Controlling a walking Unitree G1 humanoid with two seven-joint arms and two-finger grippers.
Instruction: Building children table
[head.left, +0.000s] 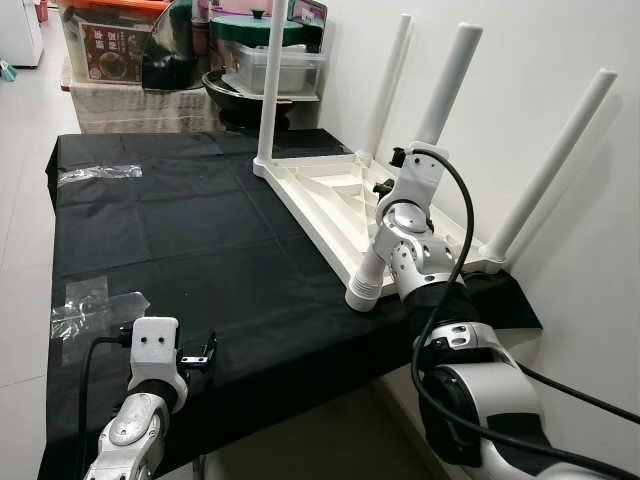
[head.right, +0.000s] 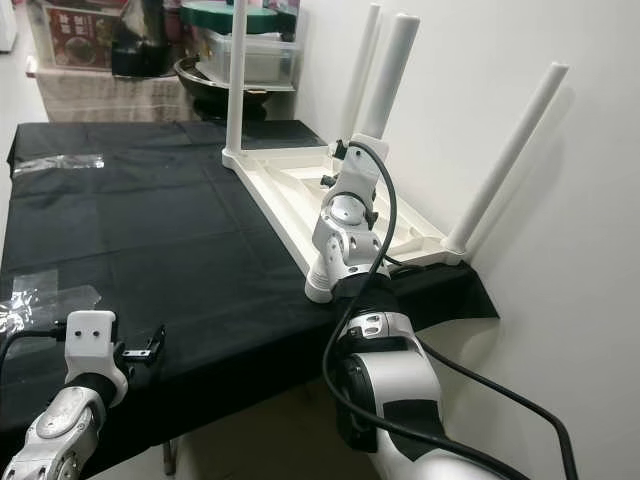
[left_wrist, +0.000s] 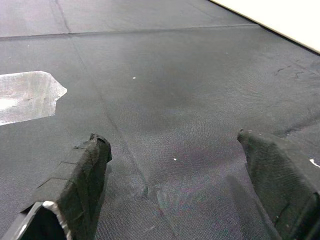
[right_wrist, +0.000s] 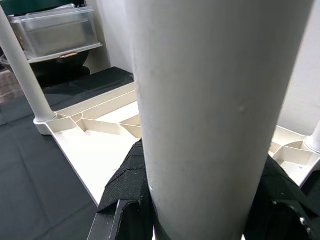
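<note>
Clamping the white leg between right fingers, left fingers apart over black cloth

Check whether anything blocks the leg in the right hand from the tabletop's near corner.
Nothing visible does. The right hand grips the leg, whose lower end is at the near corner of the tabletop; whether it is seated there, I cannot tell.

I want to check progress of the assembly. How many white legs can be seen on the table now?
4. Far-left corner leg; far leg by the wall; near leg by the wall; fourth leg in the right tool, at the near corner. Its lower end is partly hidden.
</note>
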